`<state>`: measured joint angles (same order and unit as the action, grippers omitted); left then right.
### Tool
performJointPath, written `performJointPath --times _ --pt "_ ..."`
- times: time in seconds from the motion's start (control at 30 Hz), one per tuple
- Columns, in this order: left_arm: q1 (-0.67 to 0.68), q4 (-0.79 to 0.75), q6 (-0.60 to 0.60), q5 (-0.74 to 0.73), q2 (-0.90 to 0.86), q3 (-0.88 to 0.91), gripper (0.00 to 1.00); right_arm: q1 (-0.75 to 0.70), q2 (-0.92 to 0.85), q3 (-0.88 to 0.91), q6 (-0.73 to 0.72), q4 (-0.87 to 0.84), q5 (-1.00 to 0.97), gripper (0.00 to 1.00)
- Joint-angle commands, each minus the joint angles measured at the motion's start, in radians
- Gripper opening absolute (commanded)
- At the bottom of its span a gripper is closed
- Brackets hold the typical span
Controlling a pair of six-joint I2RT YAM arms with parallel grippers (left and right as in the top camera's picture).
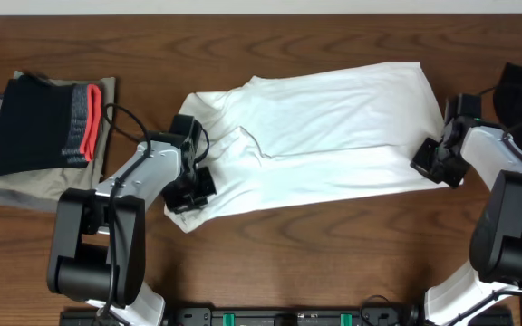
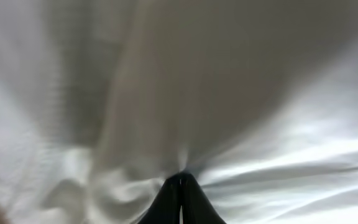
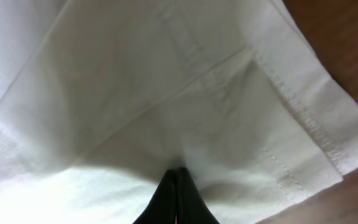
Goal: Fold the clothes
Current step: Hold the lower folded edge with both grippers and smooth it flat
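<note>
Pinching now: left end effector (image 2: 180,180) clamps white shirt (image 1: 324,136).
Right end effector (image 3: 178,172): squeezed onto shirt hem.
Desk (image 1: 333,258): folded pile (image 1: 43,127) far left.

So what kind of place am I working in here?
Likely a robot lab bench set up for laundry folding: a wooden table, a white shirt pinched by the left end effector and right end effector, and a stack of folded clothes beside it.
</note>
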<state>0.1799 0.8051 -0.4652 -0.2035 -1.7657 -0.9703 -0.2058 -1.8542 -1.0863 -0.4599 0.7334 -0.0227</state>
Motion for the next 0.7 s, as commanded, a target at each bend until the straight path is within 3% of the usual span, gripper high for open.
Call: performJointPath --times 0.0,0.47,0.67 --pt "-0.008 0.042 -0.027 0.013 -0.019 0.004 0.06 -0.029 -0.039 0.053 -0.051 0.052 -0.052 0.01" --pt "-0.008 0.137 -0.043 0.013 -0.019 0.021 0.06 -0.033 -0.025 0.071 -0.255 0.241 -0.053 0.01" --pt "-0.008 0.157 -0.072 0.013 -0.018 0.069 0.06 -0.033 0.092 0.174 -0.288 0.247 -0.052 0.01"
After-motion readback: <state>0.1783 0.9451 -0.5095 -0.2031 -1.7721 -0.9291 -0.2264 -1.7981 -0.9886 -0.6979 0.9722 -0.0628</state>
